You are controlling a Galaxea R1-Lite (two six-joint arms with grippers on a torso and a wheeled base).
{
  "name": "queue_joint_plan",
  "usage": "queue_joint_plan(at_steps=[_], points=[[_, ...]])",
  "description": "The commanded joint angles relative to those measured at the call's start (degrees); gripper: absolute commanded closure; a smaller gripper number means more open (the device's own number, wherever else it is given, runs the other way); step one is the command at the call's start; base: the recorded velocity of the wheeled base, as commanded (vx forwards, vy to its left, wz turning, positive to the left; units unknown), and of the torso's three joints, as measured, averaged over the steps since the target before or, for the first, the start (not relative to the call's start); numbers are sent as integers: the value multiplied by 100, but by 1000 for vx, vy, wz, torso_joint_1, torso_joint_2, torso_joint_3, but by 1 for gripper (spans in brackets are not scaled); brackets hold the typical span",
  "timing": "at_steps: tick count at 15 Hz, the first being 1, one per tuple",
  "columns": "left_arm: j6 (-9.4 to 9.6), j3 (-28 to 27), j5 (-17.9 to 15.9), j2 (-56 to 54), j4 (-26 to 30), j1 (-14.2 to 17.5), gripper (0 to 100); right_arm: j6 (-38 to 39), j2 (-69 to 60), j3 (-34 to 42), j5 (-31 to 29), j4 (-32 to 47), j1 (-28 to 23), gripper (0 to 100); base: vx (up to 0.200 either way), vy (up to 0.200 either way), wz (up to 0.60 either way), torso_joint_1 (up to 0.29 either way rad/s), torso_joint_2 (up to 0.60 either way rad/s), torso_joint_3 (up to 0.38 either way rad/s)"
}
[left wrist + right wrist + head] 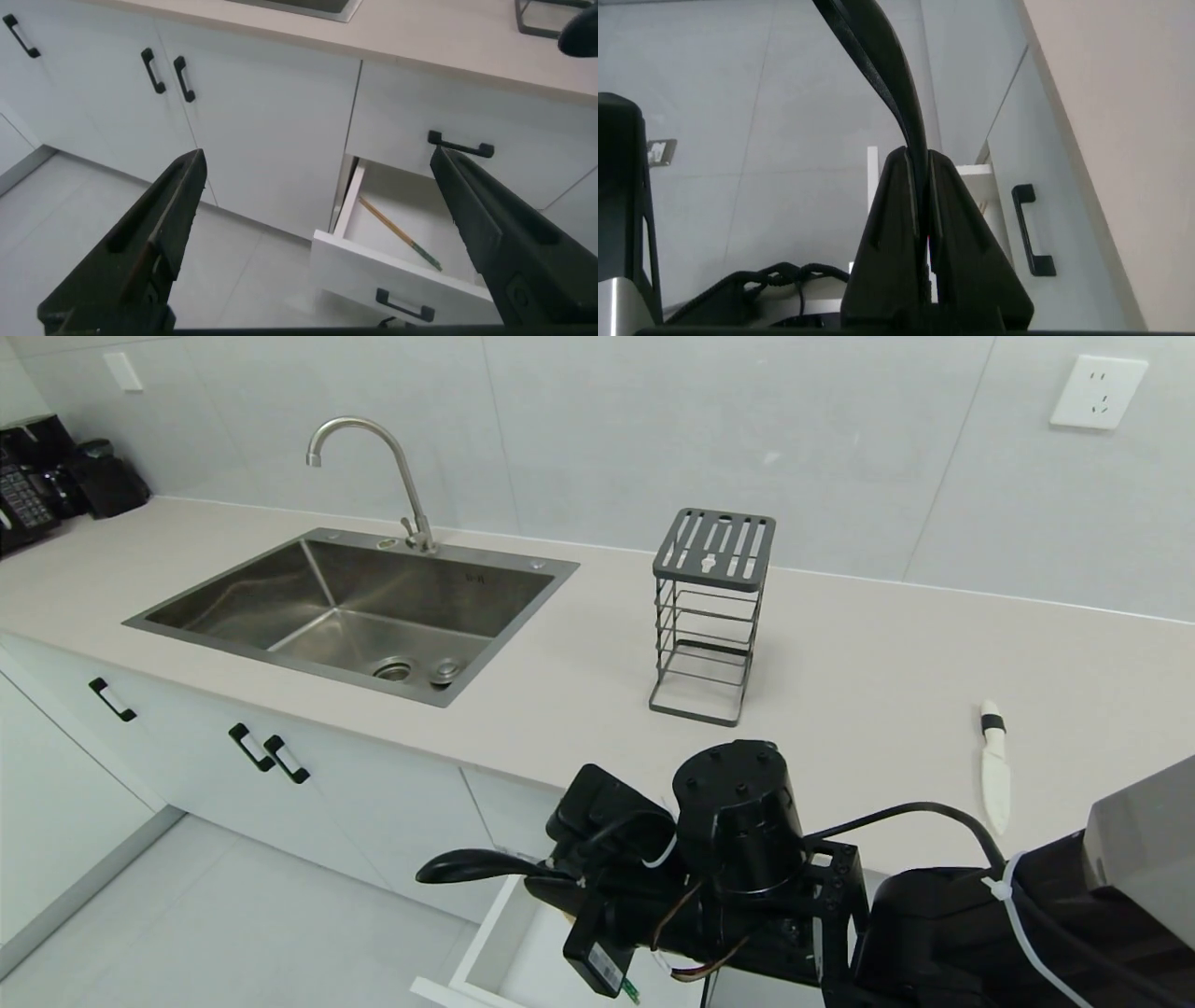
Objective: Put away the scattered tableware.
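It is bright where I work. Soft light comes from above, so shadows on the counter point(579, 691) are faint. The steel sink point(420, 588) shines a little inside. My left fingers point(140, 252) and the black spoon point(887, 70) in my right gripper point(920, 173) look like dark shapes against the pale floor point(738, 112). Straight lines bend near the head view's edges.

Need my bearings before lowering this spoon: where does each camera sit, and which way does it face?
Head view: on the head, looking down at counter, sink, rack; right gripper holding black spoon shows low.
Left wrist view: left arm, facing cabinet doors and open drawer; left gripper open.
Right wrist view: right arm, facing the floor along the spoon.
Shared: head and left wrist views show the drawer.
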Motion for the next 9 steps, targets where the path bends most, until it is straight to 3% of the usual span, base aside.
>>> queue_joint_plan(at_steps=[1,9], points=[[-1,1,2,0,-1,2,0,-1,19,-31,4,-5,4,100,0,0,0,-286,549,276],[-1,1,2,0,-1,2,0,-1,37,-49,4,-5,-5,100,0,0,0,-270,532,257]])
